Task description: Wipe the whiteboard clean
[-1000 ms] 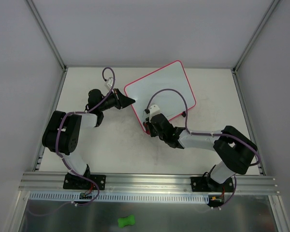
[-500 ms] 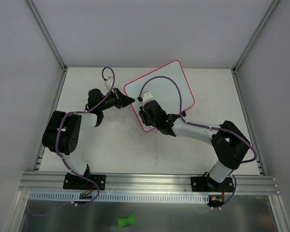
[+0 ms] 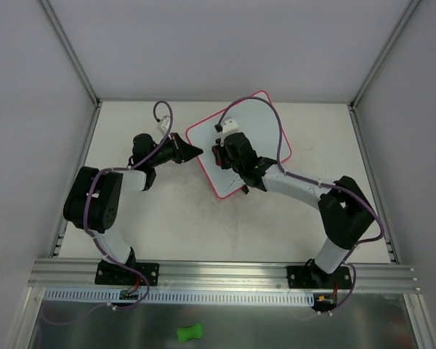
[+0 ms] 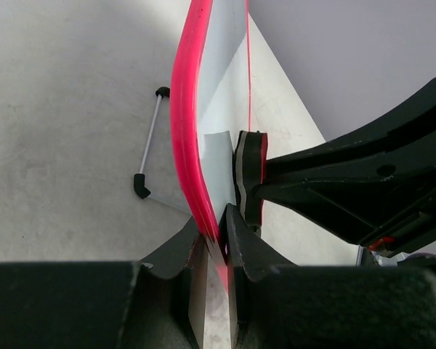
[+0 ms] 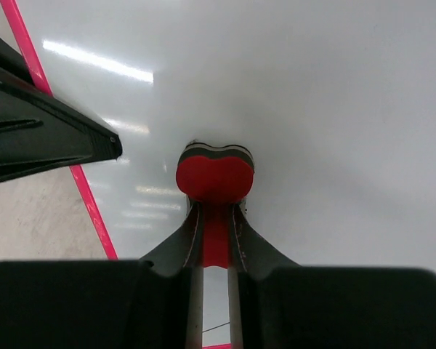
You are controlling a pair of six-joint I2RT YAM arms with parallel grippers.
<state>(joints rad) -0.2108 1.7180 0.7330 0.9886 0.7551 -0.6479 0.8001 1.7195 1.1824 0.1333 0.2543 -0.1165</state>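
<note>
The whiteboard spreads 3 o'clock from left gripper, clamped on its frame; right gripper pinches red eraser against it.

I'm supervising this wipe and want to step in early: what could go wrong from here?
1. The left hand pinches only the thin frame of the board at one edge; wiping pressure might pivot it or pull it free.
2. The eraser in the right hand sits close to the left hand, so a stroke that way could knock them together.
</note>
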